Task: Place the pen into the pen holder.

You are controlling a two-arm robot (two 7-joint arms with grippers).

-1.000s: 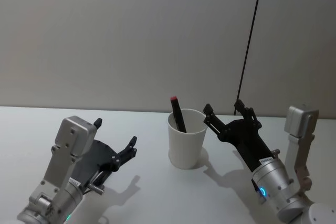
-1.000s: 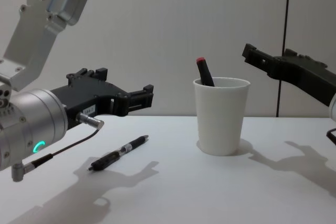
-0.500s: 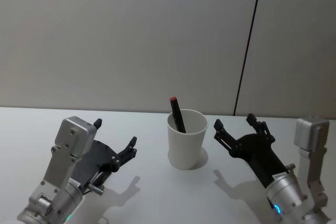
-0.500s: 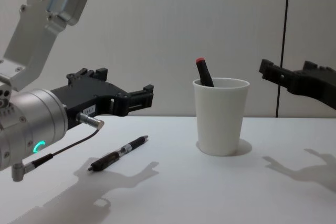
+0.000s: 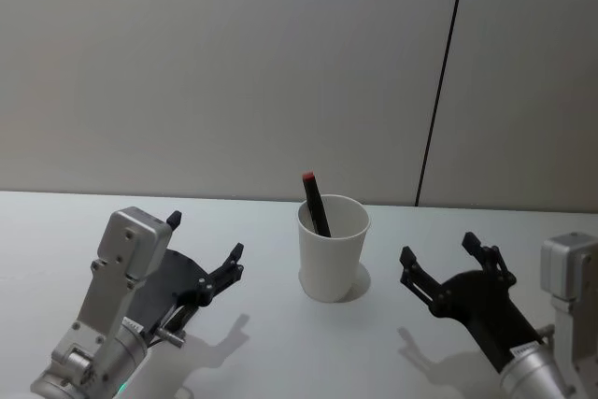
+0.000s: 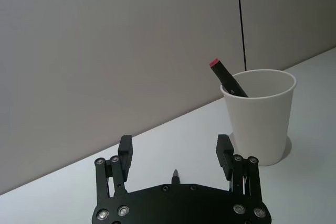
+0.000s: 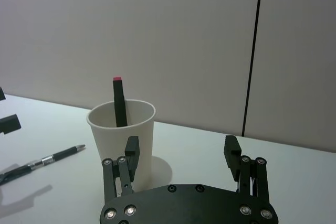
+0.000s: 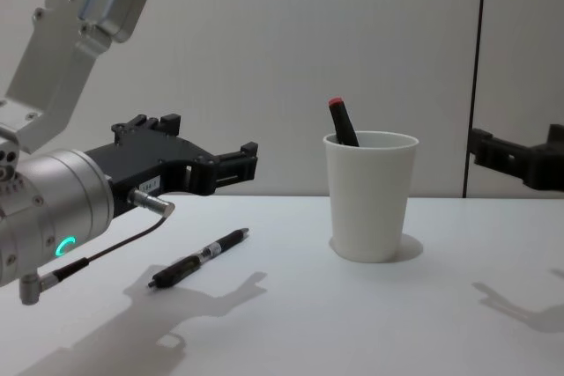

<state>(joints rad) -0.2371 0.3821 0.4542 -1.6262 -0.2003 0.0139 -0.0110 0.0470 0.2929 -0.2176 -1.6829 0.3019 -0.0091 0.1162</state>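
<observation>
The right pincer (image 5: 439, 251), spread and empty, has backed away to lower right, leaving the red-capped pen (image 5: 316, 205) standing in the pen holder (image 5: 333, 266) at centre: placement looks done. The left pincer (image 5: 206, 235) hangs spread, lower left.

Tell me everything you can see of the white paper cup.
The white paper cup is plain, tapered toward its base, with a rolled rim. It stands upright on the white table, mouth open. A dark pen with a red end leans inside against the rim, sticking out above it. The open left gripper and open right gripper flank it without touching.
</observation>
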